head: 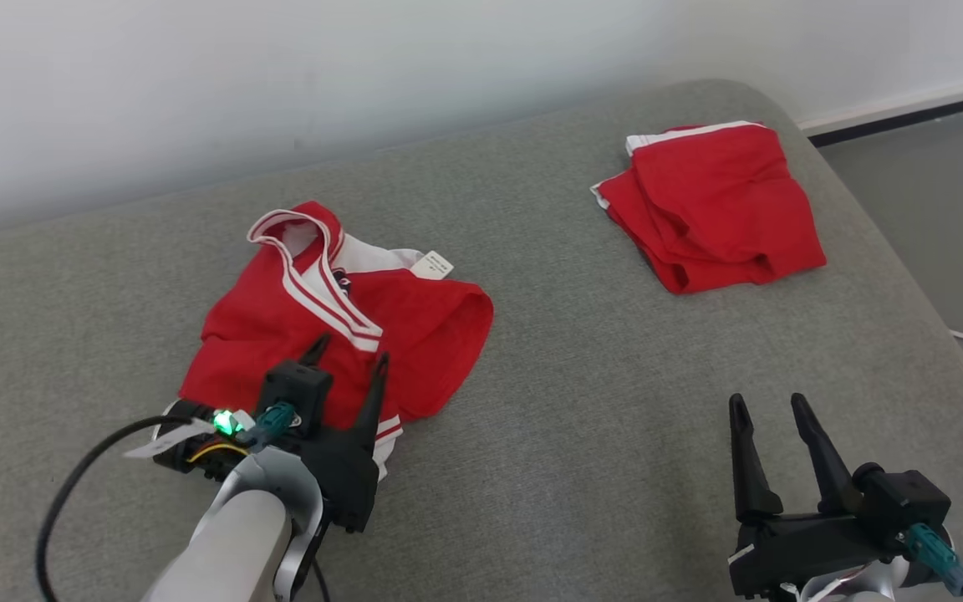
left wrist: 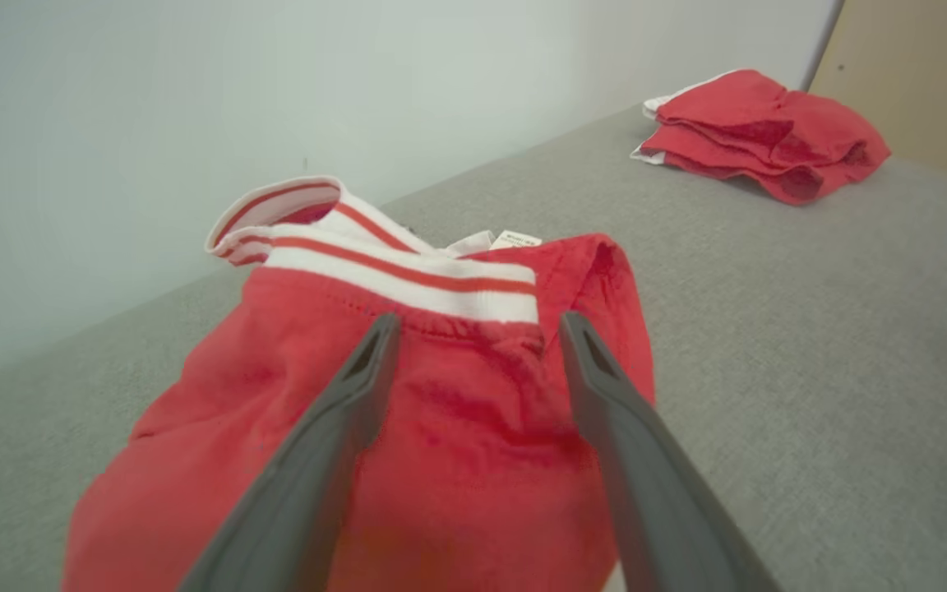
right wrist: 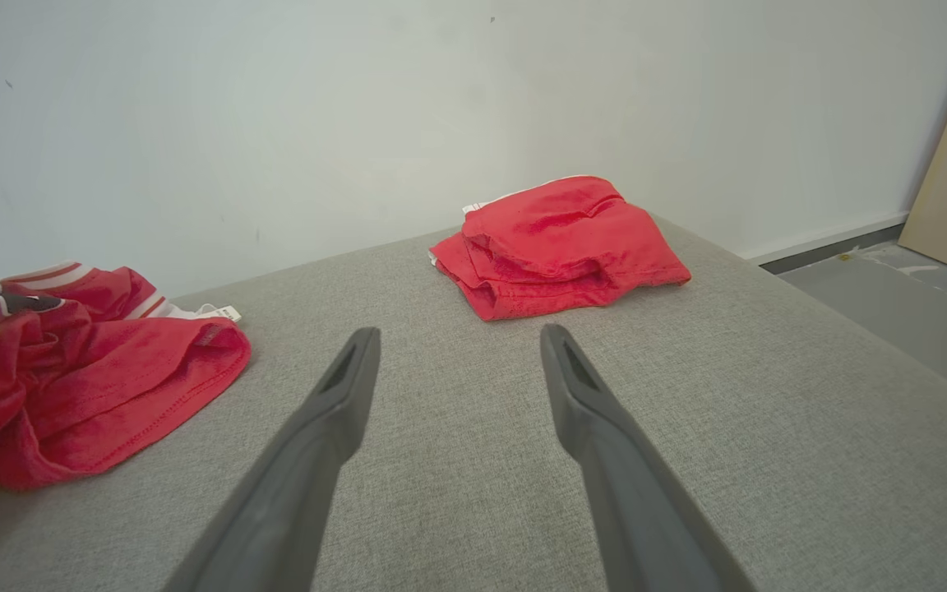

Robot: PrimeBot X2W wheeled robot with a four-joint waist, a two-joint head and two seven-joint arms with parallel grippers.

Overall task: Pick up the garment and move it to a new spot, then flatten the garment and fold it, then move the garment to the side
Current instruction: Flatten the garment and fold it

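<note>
A crumpled red jersey garment with white-and-red striped ribbed trim (head: 339, 326) lies on the left half of a wide grey cloth-covered table (head: 573, 401), toward the table's far edge. Its striped neckband points to the table's far side, and a small white label (head: 432, 265) shows at its far right corner.

The left gripper (head: 352, 349) sits over the near part of this garment, above the table's left half. Its two dark fingers are spread apart with nothing between them, and their tips lie just short of the striped band. Whether they touch the cloth cannot be told. A green light (head: 222, 420) glows on that wrist, and a black cable (head: 72, 477) loops over the table's near left.

The right gripper (head: 767, 403) is over bare fabric on the table's near right, its fingers likewise spread and empty.

A second red garment, folded into a neat stack (head: 711, 209), rests by the table's far right corner.
</note>
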